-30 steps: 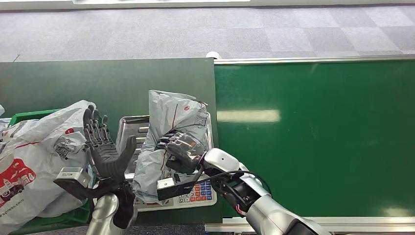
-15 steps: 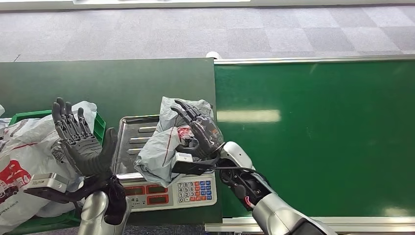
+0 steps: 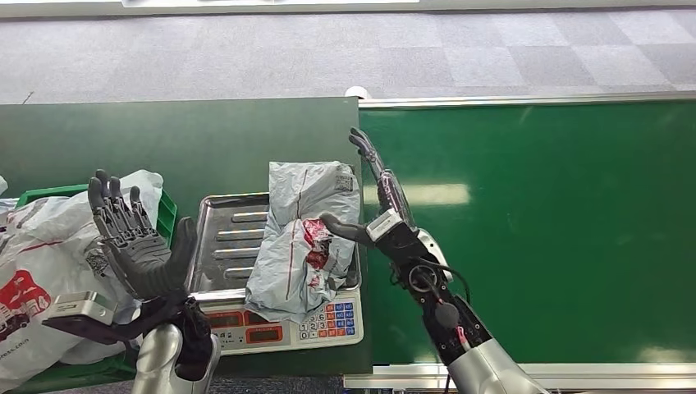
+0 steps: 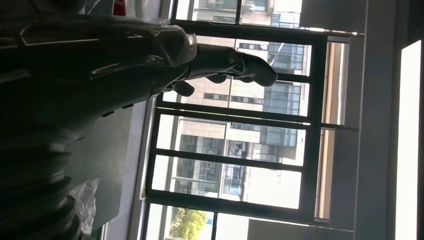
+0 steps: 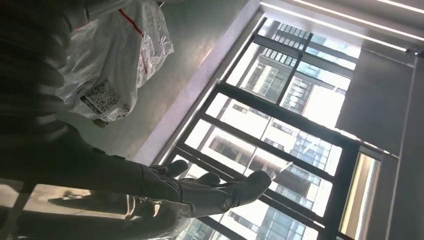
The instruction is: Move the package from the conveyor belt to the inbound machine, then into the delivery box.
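Observation:
A crumpled grey package (image 3: 305, 238) with red print lies on the steel tray of the weighing machine (image 3: 226, 238), overhanging its keypad. Part of it shows in the right wrist view as a grey package (image 5: 112, 65) with a barcode label. My right hand (image 3: 379, 201) stands open just right of the package, fingers stretched up and away, thumb toward the package, holding nothing. My left hand (image 3: 135, 242) is raised open, palm up, left of the tray beside the box, and it holds nothing. Both wrist views show each hand's fingers (image 4: 235, 62) (image 5: 220, 190) spread against windows.
A green delivery box (image 3: 160, 217) at the left holds large grey and white bags (image 3: 49, 254). The green conveyor belt (image 3: 542, 230) stretches to the right with a metal rim. The machine's keypad (image 3: 328, 320) faces me. Grey carpet lies beyond the table.
My right hand let go of the package, which dropped flat onto the tray, and lifted off to the right with fingers straightened. My left hand moved left and stays raised open.

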